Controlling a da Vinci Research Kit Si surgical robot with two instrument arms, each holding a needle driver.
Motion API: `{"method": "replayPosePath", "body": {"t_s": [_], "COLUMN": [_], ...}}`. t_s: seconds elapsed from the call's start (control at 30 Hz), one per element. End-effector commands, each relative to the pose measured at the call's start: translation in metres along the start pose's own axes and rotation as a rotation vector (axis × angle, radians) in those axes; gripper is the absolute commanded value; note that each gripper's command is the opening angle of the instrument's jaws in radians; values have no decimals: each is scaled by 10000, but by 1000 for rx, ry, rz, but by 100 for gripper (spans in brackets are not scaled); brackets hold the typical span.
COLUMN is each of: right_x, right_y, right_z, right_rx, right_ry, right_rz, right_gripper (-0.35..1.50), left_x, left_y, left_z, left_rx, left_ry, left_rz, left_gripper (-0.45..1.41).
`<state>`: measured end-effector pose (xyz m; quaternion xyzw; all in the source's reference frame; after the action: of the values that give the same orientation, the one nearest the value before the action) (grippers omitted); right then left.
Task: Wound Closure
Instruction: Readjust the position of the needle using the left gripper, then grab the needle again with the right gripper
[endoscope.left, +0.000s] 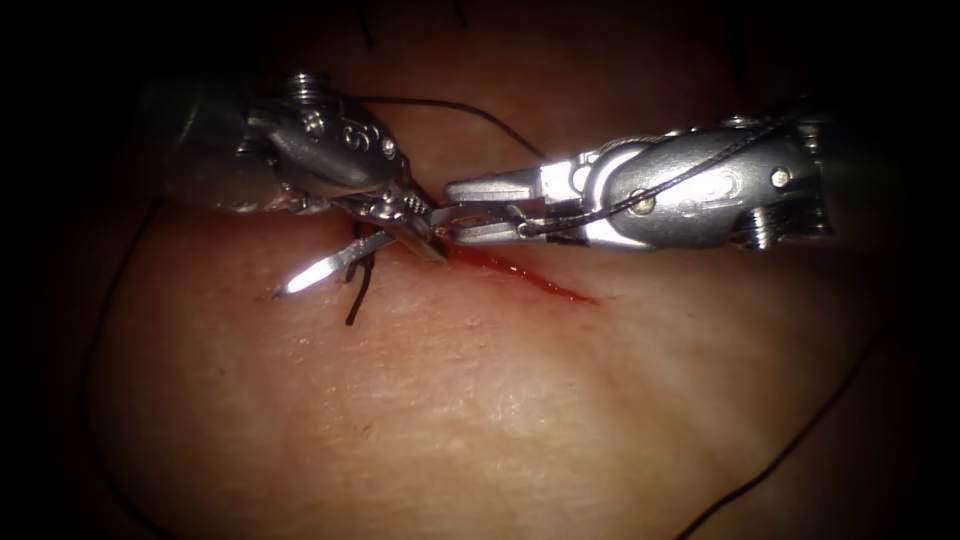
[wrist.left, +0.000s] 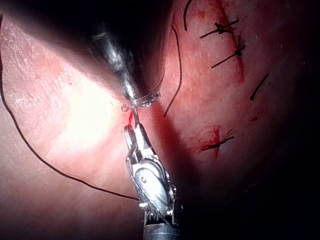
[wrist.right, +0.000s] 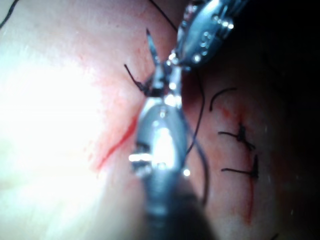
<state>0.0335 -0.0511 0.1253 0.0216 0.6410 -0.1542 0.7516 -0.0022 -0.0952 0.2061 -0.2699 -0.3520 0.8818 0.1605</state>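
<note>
I see my left end effector (endoscope.left: 405, 225) closed over the pale tissue's (endoscope.left: 480, 400) red cut (endoscope.left: 530, 275), my right end effector (endoscope.left: 455, 205) parted around dark thread (endoscope.left: 355, 290) there.

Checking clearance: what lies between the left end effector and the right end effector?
Almost nothing: in the endoscope view the left end effector and the open right end effector nearly meet above the left end of the cut.

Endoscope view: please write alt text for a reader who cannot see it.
The left claw and the open right claw meet tip to tip over the left end of a red cut in the tissue. Dark thread ends lie just below the left claw.
</note>
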Motion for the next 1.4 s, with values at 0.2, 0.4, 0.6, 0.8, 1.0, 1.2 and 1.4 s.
{"method": "replayPosePath", "body": {"t_s": [0.2, 0.4, 0.6, 0.8, 1.0, 1.2, 1.4], "right_x": [-8, -9, -8, -7, -8, -12, -17], "right_y": [7, 11, 6, -3, -2, 1, 3], "right_z": [4, -3, -9, -1, 12, 21, 17], "right_rx": [-73, -220, -339, -457, -556, -633, -701], "right_ry": [-52, -77, -51, 38, 57, 39, 31], "right_rz": [94, 342, 485, 663, 807, 833, 838], "right_gripper": [15, 121, 128, 128, 116, 116, 104], "left_x": [2, 5, 6, 8, 9, 10, 16], "left_y": [-3, -6, -6, -5, -2, 2, 7], "left_z": [2, -3, -3, -2, 1, 4, 7], "left_rx": [-20, -33, -65, -74, -81, -68, -64], "left_ry": [82, 218, 354, 454, 564, 613, 635], "left_rz": [-28, -101, -177, -204, -223, -225, -228], "left_gripper": [-45, -45, -45, -45, -45, -45, -45]}}
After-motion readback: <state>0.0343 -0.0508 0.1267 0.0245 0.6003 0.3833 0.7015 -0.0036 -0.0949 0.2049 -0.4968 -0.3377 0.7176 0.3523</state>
